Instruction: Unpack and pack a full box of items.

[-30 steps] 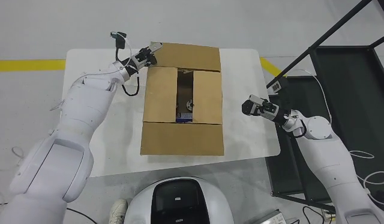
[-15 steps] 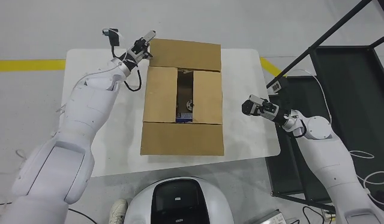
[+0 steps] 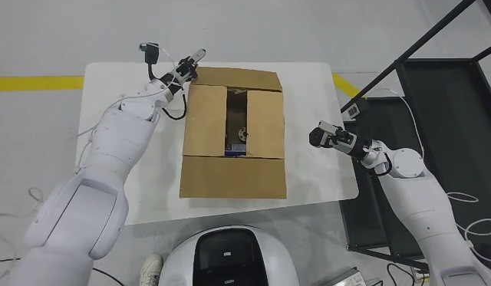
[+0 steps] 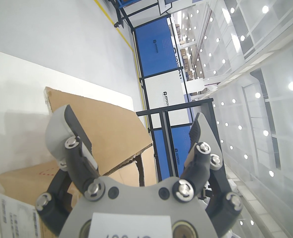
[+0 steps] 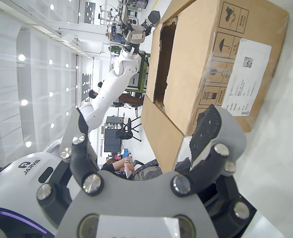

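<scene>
Box (image 3: 234,133) of brown corrugated card stands in the middle of the white bench (image 3: 115,133), reaching from near the far edge almost to the near edge. Its two side flaps lie nearly flat with a gap between them. Through that gap, part of the items (image 3: 237,142) shows, dark with a blue and white patch. The near flap (image 3: 232,177) is folded outward and the far flap (image 3: 238,78) is tilted down.

The left gripper (image 4: 134,115) is at the box's far-left corner, by the bench's far edge. Its jaws stand wide, with one finger just beside the far flap's corner; I cannot tell whether it touches. The right gripper (image 5: 146,118) sits near the bench's right edge, apart from the box, with its jaws also wide and nothing in them.

I judge the card stiff across its panels but hinged at the creases, and its frayed edges look likely to tear. Each flap is best taken at its free edge, close to a corner. A full box is probably heavy, so it should be moved by its walls or base, never by a flap.

The right wall carries a white shipping label (image 5: 248,75) with a square code and lines of print too small to read, beside a column of handling pictograms (image 5: 232,20).
</scene>
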{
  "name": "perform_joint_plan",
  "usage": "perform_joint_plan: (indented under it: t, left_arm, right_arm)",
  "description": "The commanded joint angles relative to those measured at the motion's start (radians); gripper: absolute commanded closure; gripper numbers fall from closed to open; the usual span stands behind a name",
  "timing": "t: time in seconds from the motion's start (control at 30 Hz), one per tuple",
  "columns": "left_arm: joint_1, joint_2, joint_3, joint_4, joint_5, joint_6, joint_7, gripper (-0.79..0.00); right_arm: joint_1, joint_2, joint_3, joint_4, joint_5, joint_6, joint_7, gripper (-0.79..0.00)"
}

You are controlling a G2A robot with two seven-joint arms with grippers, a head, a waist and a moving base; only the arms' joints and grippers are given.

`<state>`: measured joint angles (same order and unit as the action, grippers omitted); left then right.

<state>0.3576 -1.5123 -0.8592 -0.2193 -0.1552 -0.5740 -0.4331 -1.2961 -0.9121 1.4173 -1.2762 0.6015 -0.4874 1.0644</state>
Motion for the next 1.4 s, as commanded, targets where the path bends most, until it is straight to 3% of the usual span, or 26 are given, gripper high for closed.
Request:
perform_joint_plan:
  t: [0.0, 0.47, 0.63, 0.8, 0.9, 1.13, 1.37]
  left_arm:
    - [-0.001, 0.005, -0.009, 0.004, -0.010, -0.008, -0.046, -0.785]
    - [-0.010, 0.047, -0.067, -0.024, -0.060, -0.041, -0.348, -0.785]
    - [-0.007, 0.056, -0.116, -0.039, -0.127, -0.050, -0.220, -0.785]
    - [-0.001, 0.067, -0.163, -0.065, -0.196, -0.080, -0.208, -0.785]
    - [0.007, 0.082, -0.189, -0.081, -0.230, -0.117, -0.290, -0.785]
    - [0.048, 0.136, -0.281, -0.124, -0.379, -0.167, -0.641, -0.785]
    - [0.162, 0.209, -0.340, -0.335, -0.403, -0.057, -0.756, -0.785]
  right_arm:
    - [0.000, 0.000, 0.000, 0.000, 0.000, 0.000, 0.000, -0.785]
    - [0.000, 0.000, 0.000, 0.000, 0.000, 0.000, 0.000, -0.785]
    - [0.000, 0.000, 0.000, 0.000, 0.000, 0.000, 0.000, -0.785]
    - [0.000, 0.000, 0.000, 0.000, 0.000, 0.000, 0.000, -0.785]
    - [0.000, 0.000, 0.000, 0.000, 0.000, 0.000, 0.000, -0.785]
    - [0.020, -0.005, -0.032, -0.045, -0.067, 0.040, -0.031, -0.785]
    - [0.115, -0.033, -0.151, -0.063, -0.173, 0.082, -0.099, -0.785]
